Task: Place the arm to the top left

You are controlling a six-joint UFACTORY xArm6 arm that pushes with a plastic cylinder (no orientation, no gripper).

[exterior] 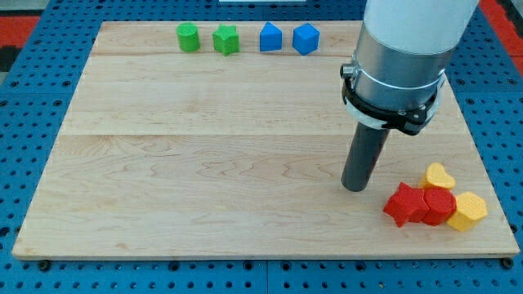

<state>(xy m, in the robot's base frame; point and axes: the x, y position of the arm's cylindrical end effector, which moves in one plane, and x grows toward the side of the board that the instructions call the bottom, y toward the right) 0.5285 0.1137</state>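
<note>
My tip (355, 186) rests on the desk (204, 163), just at nine o'clock of the red star block (404, 204); no hand is visible, so its state cannot be told.

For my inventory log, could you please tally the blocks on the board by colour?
Green: 2, a cylinder-like block and a star
Blue: 2
Red: 2
Yellow: 2
Total: 8

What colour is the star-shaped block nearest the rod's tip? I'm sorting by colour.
Red star block, clearest in the camera view.
</note>
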